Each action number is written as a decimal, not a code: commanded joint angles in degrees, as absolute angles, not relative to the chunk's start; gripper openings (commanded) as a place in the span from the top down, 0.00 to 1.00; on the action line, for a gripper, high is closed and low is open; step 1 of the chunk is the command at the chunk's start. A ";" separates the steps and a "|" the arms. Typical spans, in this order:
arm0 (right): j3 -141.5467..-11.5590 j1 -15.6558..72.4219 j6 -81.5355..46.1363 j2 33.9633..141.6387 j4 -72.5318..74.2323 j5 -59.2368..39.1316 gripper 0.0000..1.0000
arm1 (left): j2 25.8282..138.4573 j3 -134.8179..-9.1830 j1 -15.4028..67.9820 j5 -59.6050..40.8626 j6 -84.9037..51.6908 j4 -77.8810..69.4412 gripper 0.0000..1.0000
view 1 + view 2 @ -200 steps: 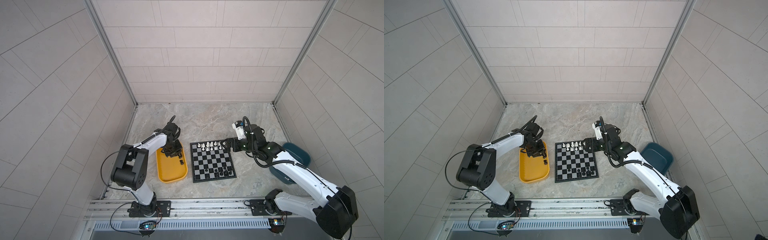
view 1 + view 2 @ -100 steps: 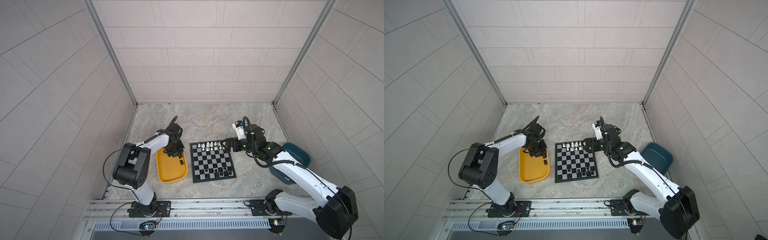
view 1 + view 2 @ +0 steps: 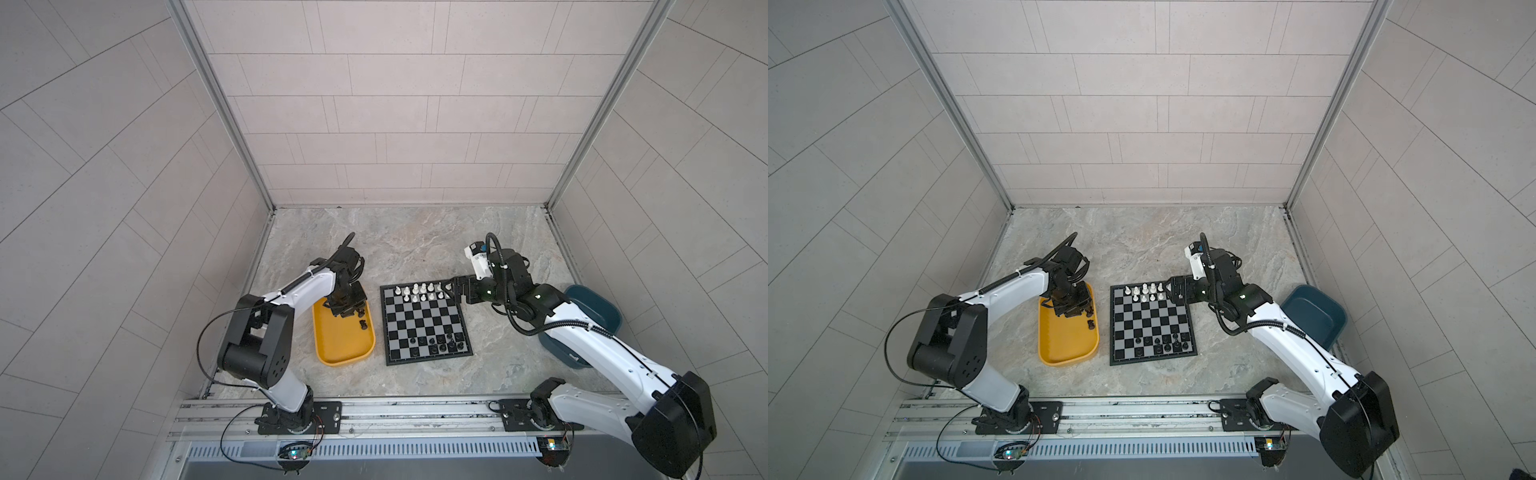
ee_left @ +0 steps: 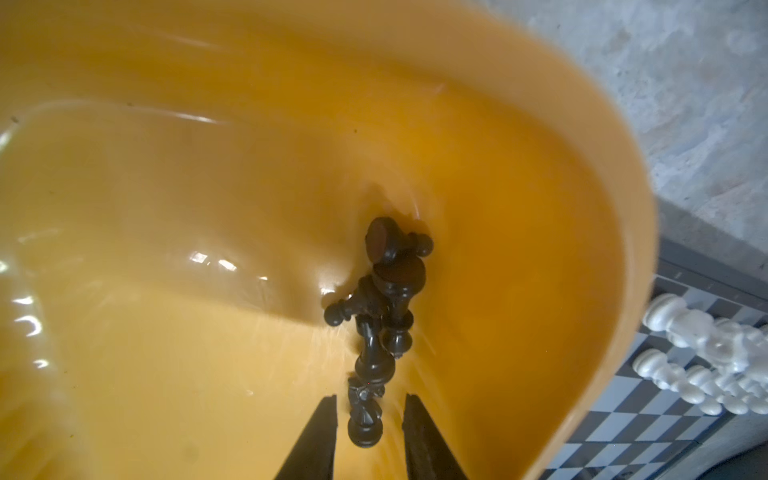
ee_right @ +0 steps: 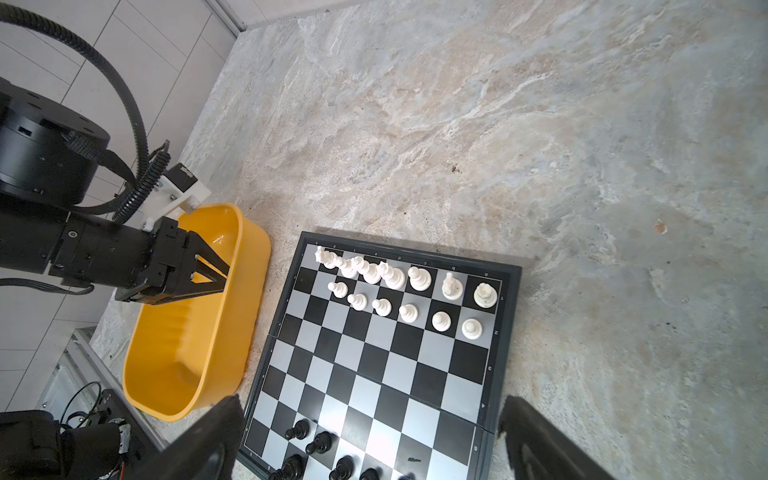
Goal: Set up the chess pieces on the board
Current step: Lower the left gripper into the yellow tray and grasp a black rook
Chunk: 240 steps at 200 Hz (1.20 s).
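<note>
The board (image 3: 424, 324) (image 3: 1150, 324) (image 5: 386, 353) lies mid-floor. White chess pieces (image 3: 419, 291) (image 3: 1144, 292) (image 5: 399, 286) fill its two far rows, and several black ones (image 3: 440, 343) (image 3: 1163, 343) (image 5: 316, 444) stand near its front edge. More black pieces (image 4: 386, 291) (image 3: 363, 324) lie in a clump in the yellow tray (image 3: 340, 353) (image 3: 1063, 353) (image 4: 166, 208). My left gripper (image 3: 349, 309) (image 3: 1075, 309) (image 4: 371, 399) is down in the tray's far end. It is open, straddling one lying black piece with a gap on each side. My right gripper (image 3: 451, 289) (image 3: 1173, 291) (image 5: 370, 436) hangs wide open and empty by the board's far right corner.
A dark blue bin (image 3: 598, 307) (image 3: 1316, 311) sits right of the board, partly under the right arm. The tray (image 5: 187, 365) lies close along the board's left edge. Tiled walls enclose the marble floor, and a metal rail runs along the front.
The left arm has shifted slightly over the tray's far end. The right arm and the pieces on the board have not moved.
</note>
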State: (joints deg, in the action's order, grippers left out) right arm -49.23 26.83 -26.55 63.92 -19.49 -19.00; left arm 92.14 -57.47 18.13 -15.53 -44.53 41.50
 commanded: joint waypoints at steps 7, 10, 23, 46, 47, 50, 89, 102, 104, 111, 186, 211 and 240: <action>-48.40 26.54 -26.45 63.41 -18.64 -19.18 0.02 | 92.96 -57.37 18.54 -15.33 -44.16 43.33 0.66; -48.38 26.48 -26.46 63.43 -18.61 -19.16 0.02 | 93.04 -57.35 18.54 -15.27 -44.25 43.26 0.66; -48.32 26.54 -26.53 63.28 -18.72 -19.19 0.02 | 93.68 -57.56 18.56 -15.42 -44.49 42.80 0.66; -48.25 26.45 -26.54 62.96 -18.81 -19.08 0.02 | 95.04 -57.50 18.55 -15.86 -45.12 42.18 0.66; -48.21 26.46 -26.54 62.94 -18.81 -19.08 0.02 | 95.07 -57.49 18.54 -15.89 -45.15 42.10 0.66; -48.13 26.38 -26.54 62.93 -18.81 -19.09 0.02 | 95.13 -57.28 18.59 -16.11 -45.25 41.77 0.66; -48.12 26.21 -26.64 62.62 -19.07 -19.16 0.02 | 96.44 -56.76 18.59 -15.80 -45.70 39.83 0.67; -48.09 26.28 -26.55 62.58 -19.23 -19.09 0.02 | 96.67 -56.56 18.62 -15.72 -45.64 39.49 0.67; -48.12 26.24 -26.54 62.58 -19.24 -19.08 0.02 | 96.72 -56.48 18.63 -15.68 -45.62 39.42 0.67; -48.06 26.19 -26.52 62.58 -19.33 -19.03 0.02 | 96.95 -56.30 18.59 -15.58 -45.68 39.46 0.67; -48.06 26.10 -26.81 62.59 -19.05 -19.38 0.02 | 97.14 -58.21 19.25 -10.44 -39.53 39.55 0.66; -48.04 26.10 -26.89 62.41 -18.98 -19.42 0.02 | 97.73 -58.25 19.34 -10.22 -38.10 39.19 0.64; -47.77 26.10 -27.12 62.08 -18.90 -19.34 0.02 | 98.03 -58.54 19.60 -9.52 -35.68 39.06 0.63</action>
State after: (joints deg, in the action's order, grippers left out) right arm -48.62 26.28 -26.61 63.57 -19.51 -19.14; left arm 96.88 -57.01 19.16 -11.35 -38.89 38.79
